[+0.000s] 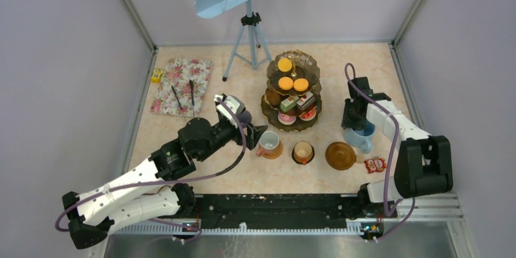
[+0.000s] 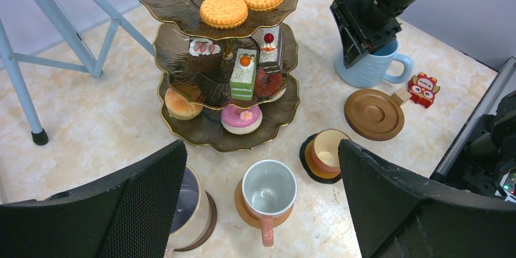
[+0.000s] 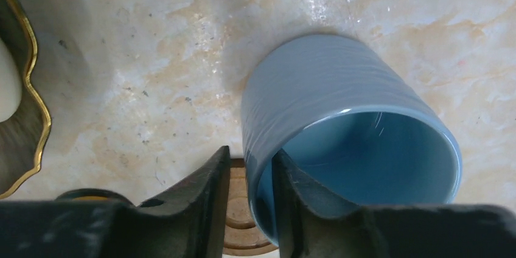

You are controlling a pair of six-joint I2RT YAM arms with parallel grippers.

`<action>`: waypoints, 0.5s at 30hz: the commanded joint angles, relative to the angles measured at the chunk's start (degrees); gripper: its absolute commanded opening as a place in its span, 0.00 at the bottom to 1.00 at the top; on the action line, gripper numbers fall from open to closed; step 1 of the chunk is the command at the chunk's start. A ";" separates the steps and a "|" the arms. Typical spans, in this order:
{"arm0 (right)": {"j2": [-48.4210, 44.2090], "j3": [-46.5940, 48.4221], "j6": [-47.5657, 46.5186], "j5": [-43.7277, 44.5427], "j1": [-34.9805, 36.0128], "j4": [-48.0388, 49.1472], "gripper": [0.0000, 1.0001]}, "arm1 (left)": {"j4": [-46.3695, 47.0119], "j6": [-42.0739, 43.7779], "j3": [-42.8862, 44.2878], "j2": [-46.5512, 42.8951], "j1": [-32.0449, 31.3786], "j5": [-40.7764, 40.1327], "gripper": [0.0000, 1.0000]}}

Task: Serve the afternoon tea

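Left arm: stretched forward over the table's middle. The left gripper [image 2: 261, 148] hangs with its jaws spread wide and holds nothing.
Right arm: elbow folded up by the right edge, forearm leaning in. The right gripper [image 3: 249, 160] points down at the light blue mug [image 3: 341, 118].
Right tool: one finger is inside the mug and one is outside its wall. We see a sliver of gap outside, so it is probably not clamped yet.
Light blue mug: upright on the table, right of the stand [image 1: 268, 109], just beside a bare coaster [image 1: 339, 155].
Hidden: the lilac-white mug [image 2: 188, 209] sits half behind a left finger. In our right wrist view only an edge of the stand shows.
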 commanded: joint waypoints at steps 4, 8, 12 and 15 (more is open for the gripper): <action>4.23 2.39 3.79 7.32 -0.12 -0.86 0.03 | 1.86 0.64 0.70 0.34 0.27 0.30 0.99; 5.28 7.13 5.65 11.36 -0.08 -7.41 0.00 | 2.16 0.37 0.66 0.48 0.26 0.49 0.99; 4.81 13.13 6.98 12.12 -0.08 -14.56 0.00 | 2.73 0.38 0.65 1.23 0.26 0.94 0.99; 3.65 17.58 10.12 10.74 -0.06 -20.18 0.00 | 3.30 0.33 0.54 1.70 0.30 1.29 0.99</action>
